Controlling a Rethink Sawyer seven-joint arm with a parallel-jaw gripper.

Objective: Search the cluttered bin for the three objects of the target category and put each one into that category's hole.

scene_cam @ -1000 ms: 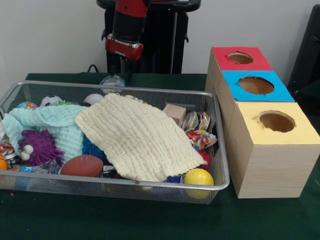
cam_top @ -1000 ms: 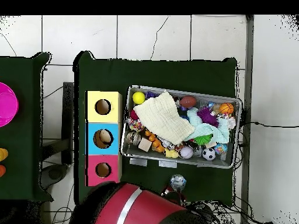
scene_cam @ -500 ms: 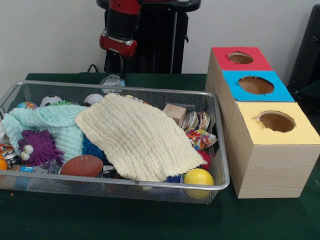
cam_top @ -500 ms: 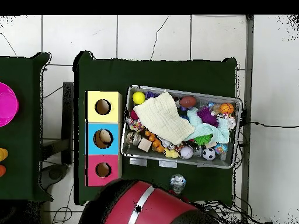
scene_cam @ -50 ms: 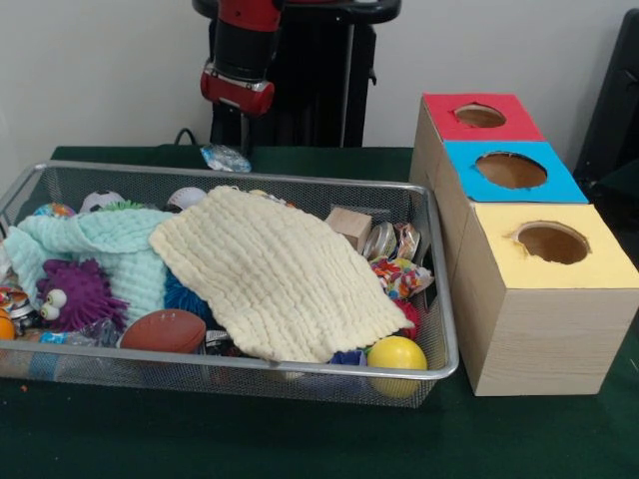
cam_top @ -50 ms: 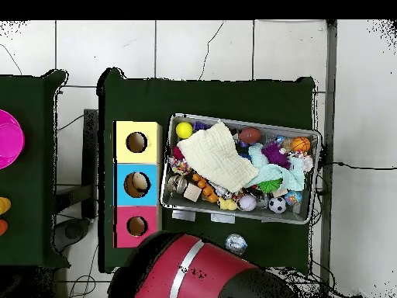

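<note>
Dark green counter (scene_cam @ -50 ms: 300, 449) under wire bin (scene_cam @ -50 ms: 439, 299), white tiled floor (cam_top @ -50 ms: 201, 46) around, hand (scene_cam @ -50 ms: 238, 135) behind bin, grip state unclear, crinkly wrapped object (scene_cam @ -50 ms: 224, 157) just beside

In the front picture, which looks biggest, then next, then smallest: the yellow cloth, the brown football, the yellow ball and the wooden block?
1. Yellow cloth, by far the biggest.
2. Brown football.
3. Yellow ball looks bigger than wooden block. The block sits farther back and is partly hidden.
</note>
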